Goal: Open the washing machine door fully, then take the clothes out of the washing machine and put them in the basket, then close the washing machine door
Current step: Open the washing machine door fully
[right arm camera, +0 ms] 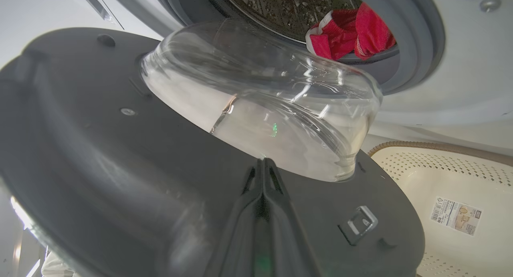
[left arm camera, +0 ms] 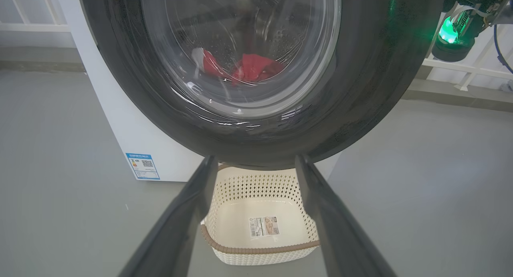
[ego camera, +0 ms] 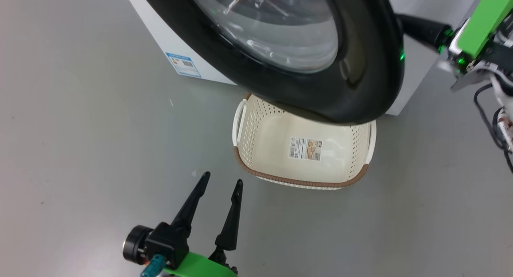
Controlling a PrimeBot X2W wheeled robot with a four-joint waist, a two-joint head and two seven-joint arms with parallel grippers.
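Red clothes (right arm camera: 352, 32) lie inside washing machine (ego camera: 160, 32) drum (right arm camera: 280, 4), none out. Black-rimmed washing machine door (ego camera: 360, 68) swung partway out from machine front, overhanging basket (ego camera: 296, 182), which sits on floor (ego camera: 80, 148) just before machine, no garments in it. Pinched shut: right tool (right arm camera: 263, 164), gripping nothing, tips at door's inner face beside glass bowl (right arm camera: 260, 108); contact unclear. Spread wide: left tool (ego camera: 222, 178), holding nothing, on basket's far side from machine. Judgement: door-opening underway; unloading and closing left.
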